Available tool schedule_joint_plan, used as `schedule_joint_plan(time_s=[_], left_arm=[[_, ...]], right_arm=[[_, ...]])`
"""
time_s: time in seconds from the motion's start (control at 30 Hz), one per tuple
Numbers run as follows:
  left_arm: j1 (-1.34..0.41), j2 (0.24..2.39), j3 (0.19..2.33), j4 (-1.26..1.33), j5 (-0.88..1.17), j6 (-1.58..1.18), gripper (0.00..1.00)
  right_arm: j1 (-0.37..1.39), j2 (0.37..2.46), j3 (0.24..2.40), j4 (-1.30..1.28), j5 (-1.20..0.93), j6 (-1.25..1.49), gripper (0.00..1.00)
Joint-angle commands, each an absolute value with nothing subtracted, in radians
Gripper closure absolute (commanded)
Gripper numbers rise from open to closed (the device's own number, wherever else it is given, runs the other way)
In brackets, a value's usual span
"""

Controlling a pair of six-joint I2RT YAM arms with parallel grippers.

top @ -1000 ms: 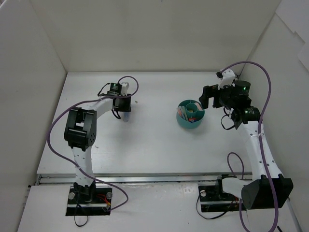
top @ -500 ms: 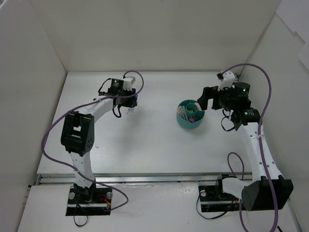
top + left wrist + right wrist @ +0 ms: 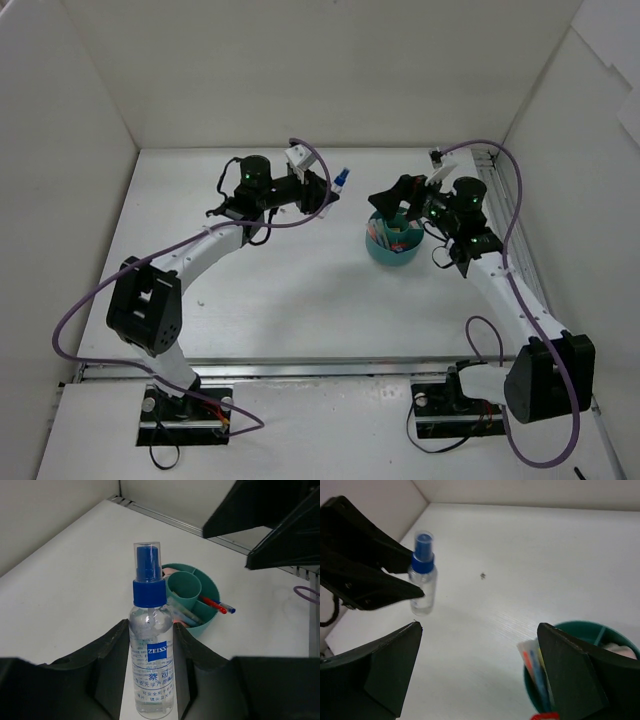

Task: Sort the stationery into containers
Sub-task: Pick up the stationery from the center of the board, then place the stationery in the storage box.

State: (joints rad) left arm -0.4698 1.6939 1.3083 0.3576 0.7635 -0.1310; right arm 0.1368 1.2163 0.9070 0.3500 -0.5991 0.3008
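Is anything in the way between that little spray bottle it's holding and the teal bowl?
Nothing lies on the table between the bottle and the bowl. But the right end effector hangs open above the bowl and might crowd the drop.

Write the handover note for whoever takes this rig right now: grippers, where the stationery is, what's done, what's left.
Left gripper: shut on the blue-capped spray bottle, held to the left of the teal bowl in the top view, not over it yet.
Right gripper: open, holds nothing, hovers at the bowl.
Done: pens and a pink piece already lie in the bowl's compartments.
Left: carry the bottle over the bowl and release it into a compartment. It is probably the last item, since the top view shows no other stationery lying loose.
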Motion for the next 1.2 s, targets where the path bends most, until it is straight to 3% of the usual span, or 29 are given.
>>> schedule_joint_plan(time_s=[0.0, 0.23, 0.33, 0.37, 0.43, 0.47, 0.53, 0.63, 0.7, 0.77, 0.83, 0.87, 1.07, 1.17], left_arm=[[-0.509, 1.683, 1.338, 0.529, 0.859, -0.132, 1.00], [-0.561, 1.692, 1.361, 0.515, 0.818, -0.100, 1.00], [-0.571, 1.686, 1.358, 0.512, 0.816, -0.098, 1.00], [-0.571, 1.683, 1.358, 0.512, 0.813, -0.097, 1.00], [-0.581, 1.671, 1.347, 0.512, 0.789, -0.091, 1.00], [-0.581, 1.666, 1.345, 0.509, 0.775, -0.092, 1.00], [-0.581, 1.661, 1.350, 0.502, 0.743, -0.100, 1.00], [-0.581, 1.663, 1.361, 0.486, 0.715, -0.110, 0.97], [-0.581, 1.661, 1.361, 0.482, 0.712, -0.110, 0.76], [-0.581, 1.649, 1.359, 0.471, 0.700, -0.109, 0.48], [-0.581, 1.638, 1.356, 0.450, 0.686, -0.097, 0.29], [-0.581, 1.622, 1.355, 0.419, 0.677, -0.091, 0.01], [-0.581, 1.492, 1.292, 0.263, 0.563, -0.067, 0.00], [-0.571, 1.367, 1.140, 0.218, 0.453, -0.078, 0.00]], right_arm=[[0.192, 1.253, 0.945, 0.648, -0.624, 0.429, 0.02], [0.291, 1.330, 0.956, 0.733, -0.528, 0.480, 0.02], [0.310, 1.351, 0.965, 0.738, -0.494, 0.474, 0.09], [0.317, 1.359, 0.969, 0.739, -0.489, 0.477, 0.25], [0.325, 1.370, 0.976, 0.739, -0.483, 0.480, 0.45], [0.330, 1.371, 0.977, 0.738, -0.477, 0.485, 0.66], [0.339, 1.368, 0.979, 0.738, -0.474, 0.483, 0.83], [0.345, 1.361, 0.977, 0.736, -0.479, 0.480, 1.00], [0.347, 1.348, 0.977, 0.735, -0.463, 0.469, 1.00], [0.344, 1.339, 0.974, 0.735, -0.443, 0.443, 1.00], [0.339, 1.325, 0.977, 0.733, -0.413, 0.410, 1.00], [0.337, 1.321, 0.982, 0.729, -0.400, 0.394, 1.00], [0.282, 1.307, 1.028, 0.629, -0.263, 0.243, 1.00], [0.268, 1.328, 1.061, 0.562, -0.090, 0.111, 1.00]])
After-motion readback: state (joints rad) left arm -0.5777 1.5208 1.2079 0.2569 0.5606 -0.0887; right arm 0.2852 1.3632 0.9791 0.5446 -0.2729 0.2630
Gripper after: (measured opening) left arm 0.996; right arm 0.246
